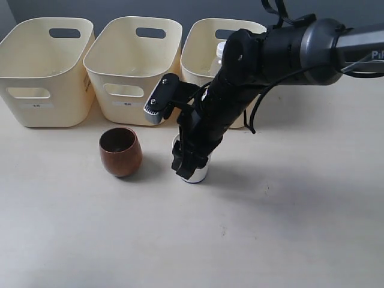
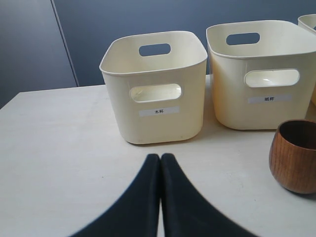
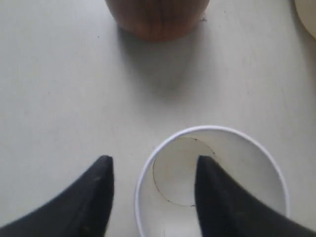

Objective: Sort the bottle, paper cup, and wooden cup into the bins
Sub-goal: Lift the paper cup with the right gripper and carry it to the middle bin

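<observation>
One right hand [image 3: 150, 190] finger inside paper cup [image 3: 247, 163], other outside.

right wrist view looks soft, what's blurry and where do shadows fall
Right wrist view: the wooden cup and gripper are soft, the paper cup rim sharper; the wooden cup's shadow falls toward the camera. Exterior view: soft shadows beside both cups.

Soft, even light, faint shadows beside the wooden cup [image 1: 120, 151]; close wrist views are slightly blurred.
</observation>
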Controlling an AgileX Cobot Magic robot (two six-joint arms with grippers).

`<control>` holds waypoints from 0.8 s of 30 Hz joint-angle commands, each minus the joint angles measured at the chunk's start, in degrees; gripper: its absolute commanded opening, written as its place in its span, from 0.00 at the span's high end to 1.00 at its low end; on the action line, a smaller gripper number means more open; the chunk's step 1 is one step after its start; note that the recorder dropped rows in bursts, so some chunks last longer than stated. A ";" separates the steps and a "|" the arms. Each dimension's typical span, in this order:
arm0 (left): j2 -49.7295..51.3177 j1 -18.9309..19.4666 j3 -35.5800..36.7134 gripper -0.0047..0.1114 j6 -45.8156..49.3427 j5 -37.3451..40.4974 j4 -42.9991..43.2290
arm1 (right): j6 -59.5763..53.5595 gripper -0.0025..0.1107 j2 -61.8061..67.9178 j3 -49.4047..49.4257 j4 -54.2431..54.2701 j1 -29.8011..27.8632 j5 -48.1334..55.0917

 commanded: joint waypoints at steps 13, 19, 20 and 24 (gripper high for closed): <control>0.19 -0.16 -0.07 0.96 -0.16 -0.80 0.09 | -2.85 0.98 -6.55 -0.41 -0.29 0.02 -7.19; 0.19 -0.16 -0.07 0.96 -0.16 -0.80 0.09 | -6.57 0.98 -9.23 -6.76 5.01 0.02 -12.57; 0.19 -0.16 -0.07 0.96 -0.16 -0.80 0.09 | -6.88 0.98 -8.31 -9.03 5.14 0.02 -13.50; 0.19 -0.16 -0.07 0.96 -0.16 -0.80 0.09 | -7.27 0.98 -3.71 -16.39 4.91 0.02 -13.41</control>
